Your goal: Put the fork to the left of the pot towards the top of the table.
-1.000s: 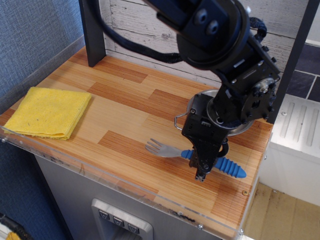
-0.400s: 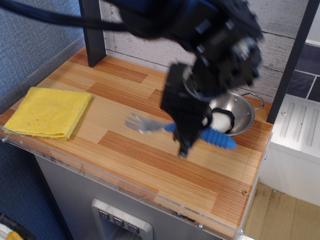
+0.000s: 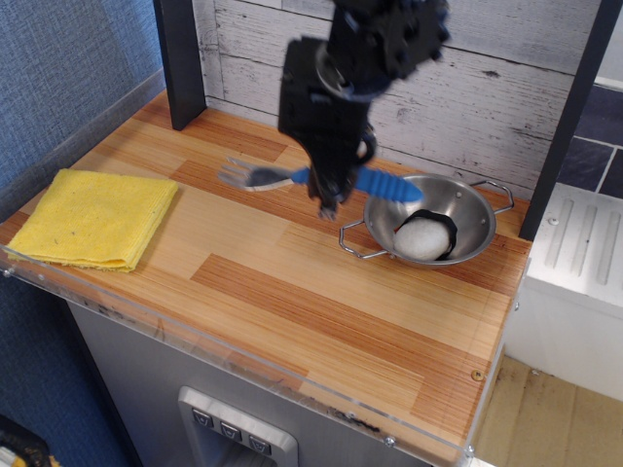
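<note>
My gripper (image 3: pixel 329 195) is shut on the fork (image 3: pixel 384 186) and holds it level in the air, above the table (image 3: pixel 273 282), left of the pot (image 3: pixel 465 212). The fork's silver head points left and its ribbed blue handle points right, reaching over the pot's left rim. The shiny steel pot stands at the right of the table and holds a white ball with a black band (image 3: pixel 422 238). The gripper's black body hides the middle of the fork.
A folded yellow cloth (image 3: pixel 94 218) lies at the table's left edge. A dark post (image 3: pixel 181 60) stands at the back left and another dark post (image 3: pixel 569 107) at the right. A white plank wall runs along the back.
My gripper has lifted the fork from the front right of the table and carried it up and back to the left, now beside the pot's left side.
</note>
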`<state>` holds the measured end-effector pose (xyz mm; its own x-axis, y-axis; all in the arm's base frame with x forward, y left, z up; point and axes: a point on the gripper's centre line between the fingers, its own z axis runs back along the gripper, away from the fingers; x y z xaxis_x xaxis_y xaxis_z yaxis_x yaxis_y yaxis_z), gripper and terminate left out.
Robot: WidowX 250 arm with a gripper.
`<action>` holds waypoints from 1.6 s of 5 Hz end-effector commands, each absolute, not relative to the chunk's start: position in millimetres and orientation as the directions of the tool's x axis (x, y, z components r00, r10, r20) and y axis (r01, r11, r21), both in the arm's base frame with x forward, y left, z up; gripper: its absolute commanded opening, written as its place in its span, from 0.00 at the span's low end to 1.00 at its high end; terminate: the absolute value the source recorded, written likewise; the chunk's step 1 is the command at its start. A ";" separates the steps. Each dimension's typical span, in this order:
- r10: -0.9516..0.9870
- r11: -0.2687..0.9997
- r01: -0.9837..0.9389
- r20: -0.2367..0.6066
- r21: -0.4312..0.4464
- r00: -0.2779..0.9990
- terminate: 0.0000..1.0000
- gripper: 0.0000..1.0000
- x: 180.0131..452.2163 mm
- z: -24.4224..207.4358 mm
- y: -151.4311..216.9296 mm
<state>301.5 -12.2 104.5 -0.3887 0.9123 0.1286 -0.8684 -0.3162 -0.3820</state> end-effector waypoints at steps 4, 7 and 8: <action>0.918 -0.251 -0.903 0.210 -0.349 -0.337 0.00 0.00 398.0 73.9 86.4; 0.919 -0.198 -0.936 0.279 -0.290 -0.281 0.00 0.00 393.8 43.6 97.4; 0.920 -0.190 -0.942 0.283 -0.278 -0.269 0.00 0.00 389.0 38.8 95.4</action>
